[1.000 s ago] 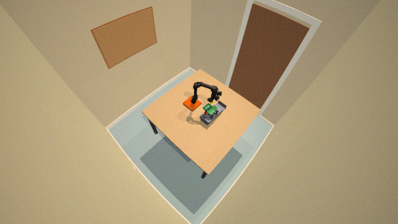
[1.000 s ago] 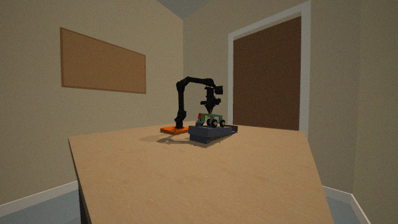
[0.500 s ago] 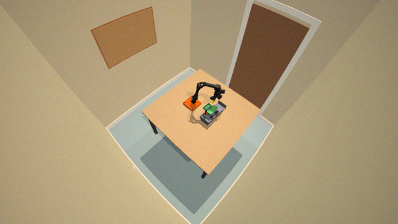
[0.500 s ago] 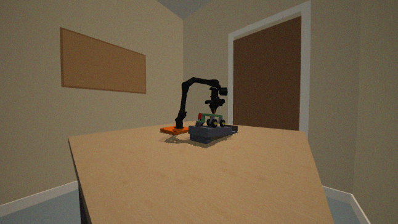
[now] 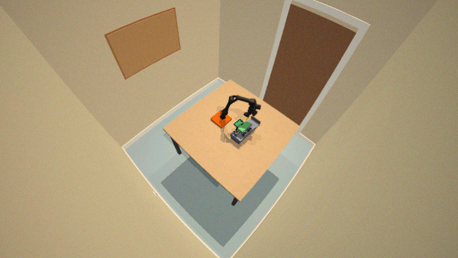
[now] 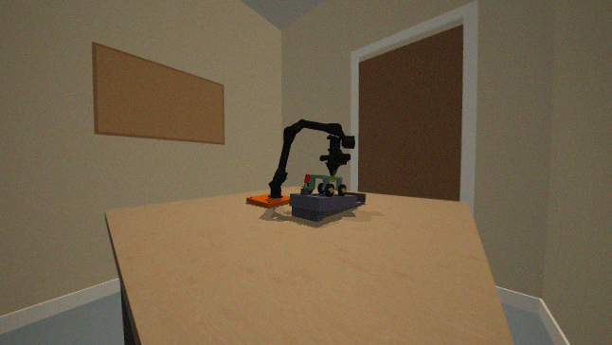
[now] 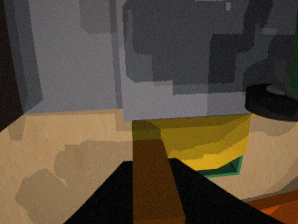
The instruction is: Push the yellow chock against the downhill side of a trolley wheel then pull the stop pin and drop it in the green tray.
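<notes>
My gripper (image 5: 247,115) (image 6: 333,173) (image 7: 149,168) is shut on the orange handle of the yellow chock (image 5: 247,118) (image 7: 207,142). The chock hangs above the ramp's robot-side edge, downhill of the trolley; its black base is hidden. The green trolley (image 5: 244,126) (image 6: 325,177) stands on the grey ramp (image 5: 238,140) (image 6: 310,202) (image 7: 75,65); one black wheel (image 7: 272,104) shows at the right of the wrist view. The red-headed stop pin (image 5: 237,131) (image 6: 307,178) is at the trolley's uphill end. The green tray (image 5: 238,122) (image 7: 242,166) lies beside the ramp, partly hidden by the chock in the wrist view.
The orange base plate (image 5: 220,119) (image 6: 267,201) (image 7: 280,210) of the arm is on the robot side of the tray. A dark end wall (image 5: 255,120) (image 7: 9,70) closes the ramp's downhill end. The wooden table (image 5: 227,159) (image 6: 303,275) (image 7: 60,200) carries everything.
</notes>
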